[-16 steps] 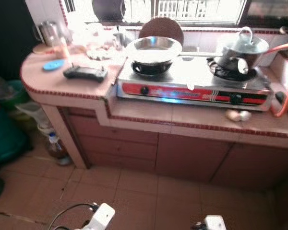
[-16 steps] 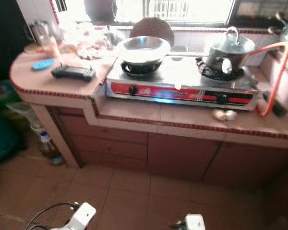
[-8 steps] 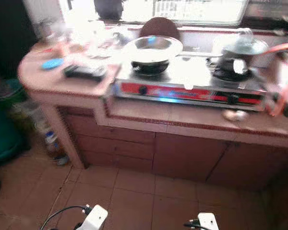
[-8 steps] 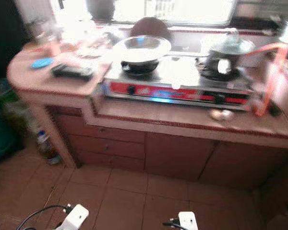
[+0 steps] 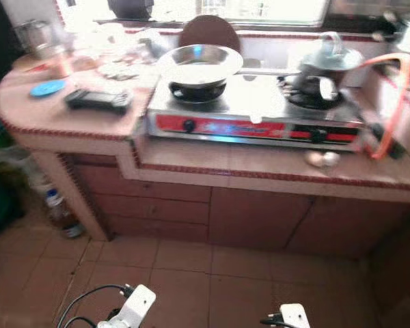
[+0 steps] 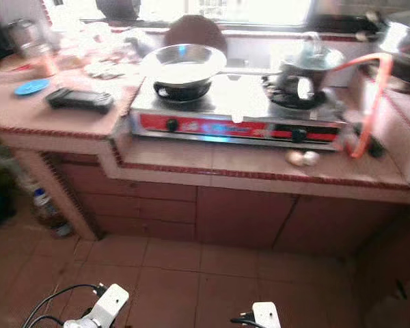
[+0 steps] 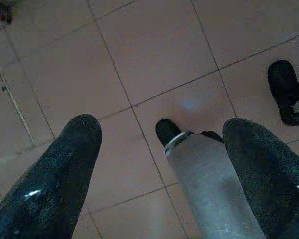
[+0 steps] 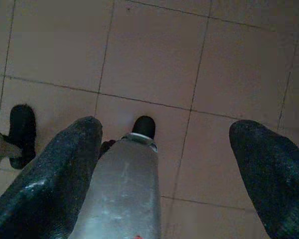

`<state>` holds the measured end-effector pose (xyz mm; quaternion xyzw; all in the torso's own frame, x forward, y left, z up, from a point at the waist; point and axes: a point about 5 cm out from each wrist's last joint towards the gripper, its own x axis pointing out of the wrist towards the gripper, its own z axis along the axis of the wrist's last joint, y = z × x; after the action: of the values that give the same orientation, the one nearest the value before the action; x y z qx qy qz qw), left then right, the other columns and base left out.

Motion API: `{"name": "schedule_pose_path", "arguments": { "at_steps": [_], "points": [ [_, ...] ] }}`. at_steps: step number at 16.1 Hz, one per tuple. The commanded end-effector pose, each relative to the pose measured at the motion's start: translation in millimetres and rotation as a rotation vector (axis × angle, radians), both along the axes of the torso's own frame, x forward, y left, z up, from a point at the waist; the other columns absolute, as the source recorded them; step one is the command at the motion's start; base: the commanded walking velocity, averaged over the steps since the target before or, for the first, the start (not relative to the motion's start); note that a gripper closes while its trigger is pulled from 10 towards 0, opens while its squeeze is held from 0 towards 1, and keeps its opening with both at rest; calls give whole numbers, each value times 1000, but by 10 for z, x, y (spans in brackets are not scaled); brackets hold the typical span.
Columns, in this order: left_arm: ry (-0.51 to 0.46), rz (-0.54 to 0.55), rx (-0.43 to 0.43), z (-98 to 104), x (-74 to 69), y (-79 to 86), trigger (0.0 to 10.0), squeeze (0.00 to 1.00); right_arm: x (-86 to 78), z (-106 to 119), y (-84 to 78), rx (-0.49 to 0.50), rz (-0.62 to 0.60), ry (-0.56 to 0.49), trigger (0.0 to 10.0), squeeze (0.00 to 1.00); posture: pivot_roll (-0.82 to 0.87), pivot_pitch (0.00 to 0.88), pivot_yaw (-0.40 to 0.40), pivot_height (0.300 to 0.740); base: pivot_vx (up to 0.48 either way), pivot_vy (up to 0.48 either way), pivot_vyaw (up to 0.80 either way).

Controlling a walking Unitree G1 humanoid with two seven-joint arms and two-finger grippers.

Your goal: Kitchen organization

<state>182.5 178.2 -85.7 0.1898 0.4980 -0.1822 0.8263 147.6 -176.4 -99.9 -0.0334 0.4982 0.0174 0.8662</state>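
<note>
A red-fronted gas stove [image 5: 253, 121] sits at the desk's [image 5: 260, 167] back edge, its lettering too blurred to read, carrying a steel bowl [image 5: 199, 63] and lidded pot [image 5: 326, 65]. A black remote [image 5: 98, 100] lies near the desk's left corner. Left gripper [image 7: 159, 164] and right gripper [image 8: 164, 164] hang over floor tiles, jaws released.

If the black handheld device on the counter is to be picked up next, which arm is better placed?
Probably the left. The black handheld device lies on the left end of the counter, on the left arm's side. Both the left gripper and the right gripper hang open over the floor.
</note>
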Motion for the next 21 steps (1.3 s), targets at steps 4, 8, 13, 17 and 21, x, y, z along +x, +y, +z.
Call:
{"name": "schedule_pose_path", "arguments": {
  "at_steps": [4, 8, 13, 17, 21],
  "points": [
    [25, -5, 24, -29, -66, 34, 10000, 0, 20, 7, 5, -7, 21, -2, 10000, 0, 138, 0, -13, 740, 0, 0, 800],
    [22, -19, 48, -19, -40, 44, 10000, 0, 100, 38, -8, 5, -33, -27, 10000, 0, 114, 0, 36, 740, 0, 0, 0],
    [24, -103, 66, -9, -12, -4, 10000, 0, -80, -28, -5, 11, -119, 4, 10000, 0, 26, 0, 108, 740, 0, 0, 0],
    [25, -124, 52, -31, -35, -121, 10000, 0, -271, -61, -222, -35, -139, 39, 10000, 0, -3, 0, 62, 740, 0, 0, 0],
    [14, -76, 21, -45, -57, -193, 10000, 0, -198, -22, -313, -68, -89, 19, 10000, 0, 27, 0, -10, 740, 0, 0, 0]
  ]
}}
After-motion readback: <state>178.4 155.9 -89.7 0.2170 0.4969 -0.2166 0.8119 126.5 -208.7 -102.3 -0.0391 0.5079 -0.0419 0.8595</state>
